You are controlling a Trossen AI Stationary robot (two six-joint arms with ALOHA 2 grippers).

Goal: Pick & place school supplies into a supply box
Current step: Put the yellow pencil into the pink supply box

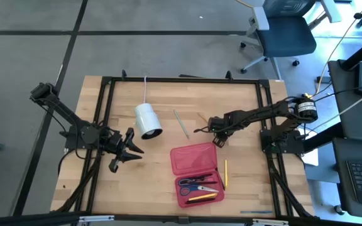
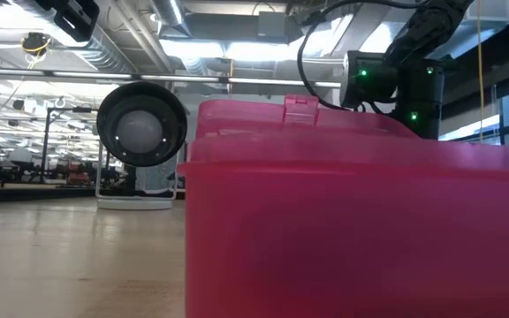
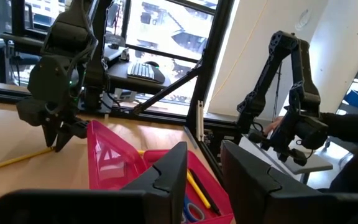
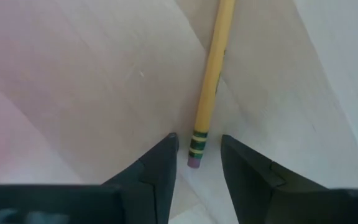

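Right wrist view – right gripper fingers slightly apart, straddling eraser end of yellow pencil, not clamped; left gripper slightly open, empty – no readable writing

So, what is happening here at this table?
Two robot arms are packing school supplies into a red case. The case lies open with scissors and a pencil already inside. The right gripper is low over the table beside the case lid, its open fingers on either side of a yellow pencil's eraser end. The left gripper waits open, left of the case. Another pencil lies beside the case.
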